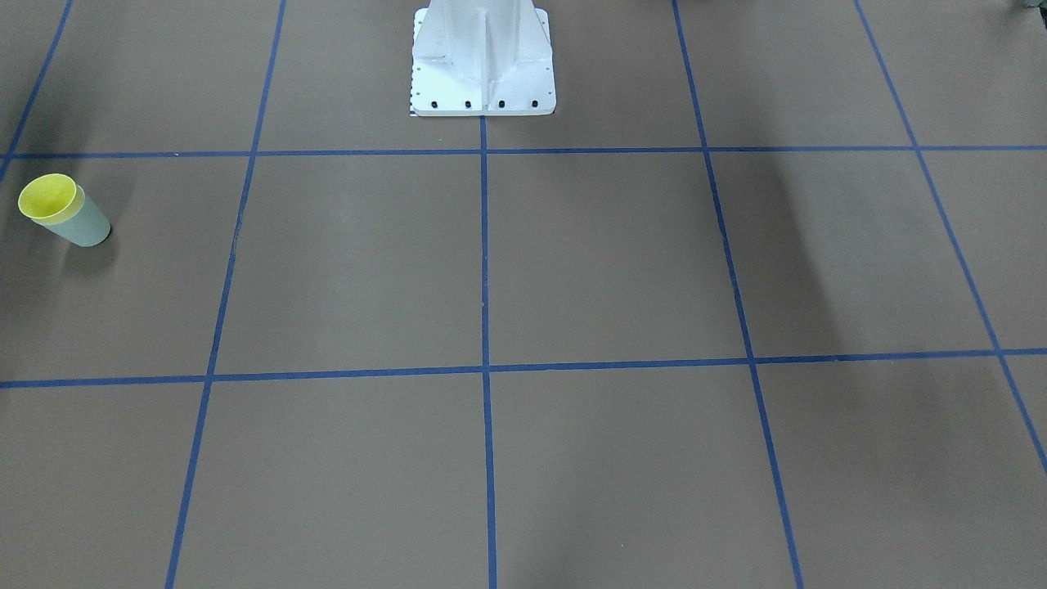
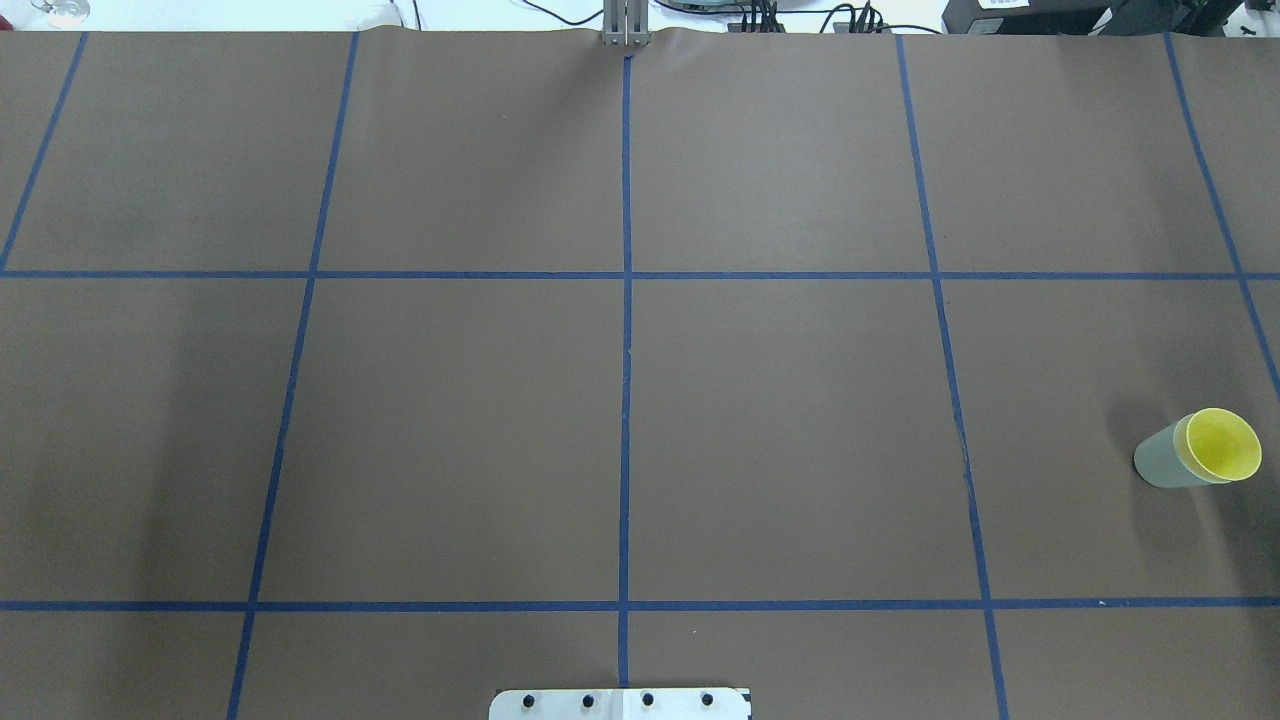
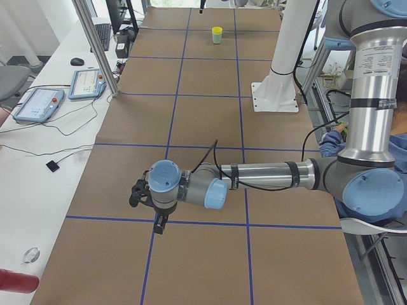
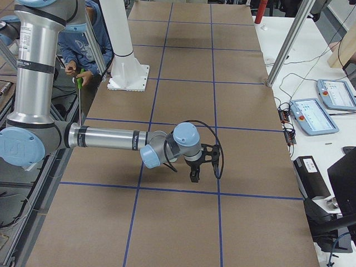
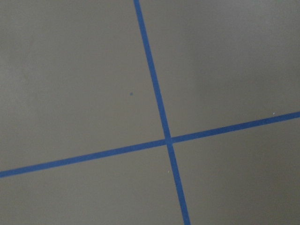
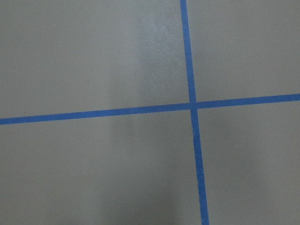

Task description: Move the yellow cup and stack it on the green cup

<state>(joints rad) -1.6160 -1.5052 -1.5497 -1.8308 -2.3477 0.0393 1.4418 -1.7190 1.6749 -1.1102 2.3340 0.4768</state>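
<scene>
The yellow cup [image 2: 1222,443] sits nested in the green cup [image 2: 1158,466], far right. The left gripper [image 3: 159,223] and right gripper [image 4: 193,177] are open. The arms should steer clear of the stack.

Table surface [image 2: 780,430], brown with blue tape grid: lying bare across the middle squares and giving open passage over them. White pedestal base [image 1: 483,57]: standing at the robot-side edge on the centre line and blocking that strip. Yellow cup [image 2: 1222,445], nested in green cup [image 2: 1160,465]: standing as one stack near the robot's right end, with bare surface lying all around it.
</scene>
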